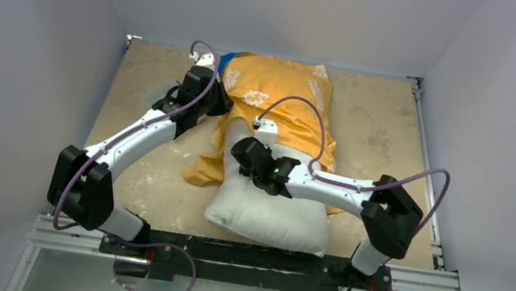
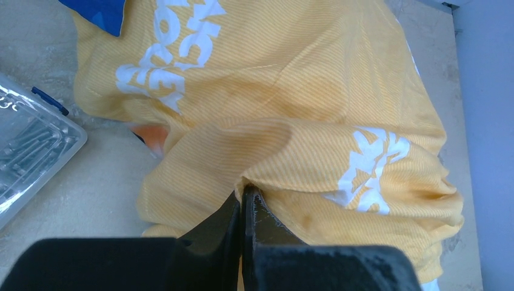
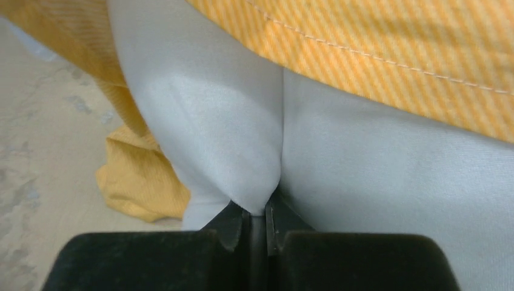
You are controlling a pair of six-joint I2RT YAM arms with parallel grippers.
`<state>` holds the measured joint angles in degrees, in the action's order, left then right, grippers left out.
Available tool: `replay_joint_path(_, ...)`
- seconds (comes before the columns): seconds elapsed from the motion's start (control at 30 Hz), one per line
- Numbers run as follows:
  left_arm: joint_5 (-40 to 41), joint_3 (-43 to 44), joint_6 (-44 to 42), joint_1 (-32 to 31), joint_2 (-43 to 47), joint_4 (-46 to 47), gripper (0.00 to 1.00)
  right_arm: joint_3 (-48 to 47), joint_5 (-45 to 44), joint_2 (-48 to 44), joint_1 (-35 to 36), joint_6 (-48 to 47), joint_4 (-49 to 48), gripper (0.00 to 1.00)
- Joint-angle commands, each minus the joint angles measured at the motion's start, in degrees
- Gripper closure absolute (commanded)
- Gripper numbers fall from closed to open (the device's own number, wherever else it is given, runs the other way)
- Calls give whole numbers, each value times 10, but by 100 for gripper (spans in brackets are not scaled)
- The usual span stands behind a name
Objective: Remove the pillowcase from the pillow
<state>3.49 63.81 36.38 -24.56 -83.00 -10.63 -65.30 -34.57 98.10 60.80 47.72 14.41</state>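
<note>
While the pillow [image 1: 271,220] lies on the table [image 1: 385,140] with its near half bare, the pillowcase [image 1: 277,95] sits bunched over the far half. Left gripper [image 2: 245,195] is pinched tight on a pillowcase fold, and right gripper [image 3: 260,213] is clamped on a pinch of pillow.

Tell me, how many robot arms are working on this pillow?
2. The left arm reaches to the far end, with the left gripper pinching the orange pillowcase. The right arm lies across the white pillow, with the right gripper pinching its fabric. No others seem hidden.
</note>
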Motion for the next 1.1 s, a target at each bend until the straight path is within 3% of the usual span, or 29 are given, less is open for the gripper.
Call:
replay_joint_path(0.0, 7, 8, -1, 1, 1, 30, 100, 62, 40, -77, -19, -24, -4, 100)
replay_joint_path(0.27, 19, -19, 13, 21, -6, 54, 100, 202, 174, -436, -50, -112, -203, 100)
replay_joint_path(0.43, 34, -25, 23, 30, -22, 73, 100, 255, 236, -589, -55, -128, -260, 100)
replay_joint_path(0.67, 36, 71, 16, 46, -90, 29, 100, 292, 343, -599, -55, -127, -336, 100)
replay_joint_path(0.77, 16, 84, 14, 38, -70, 19, 82, 283, 374, -535, -55, -123, -372, 98)
replay_joint_path(0.83, 23, 83, 5, 27, -41, 10, 68, 261, 377, -489, -55, -130, -375, 74)
replay_joint_path(0.9, 33, 80, -5, 18, -7, -14, 58, 239, 387, -446, -55, -134, -367, 39)
replay_joint_path(0.93, 38, 76, -8, 17, 10, -24, 54, 227, 385, -433, -55, -139, -364, 28)
replay_joint_path(1.07, 67, 42, -9, -4, 92, -40, 37, 167, 352, -388, -62, -165, -322, 9)
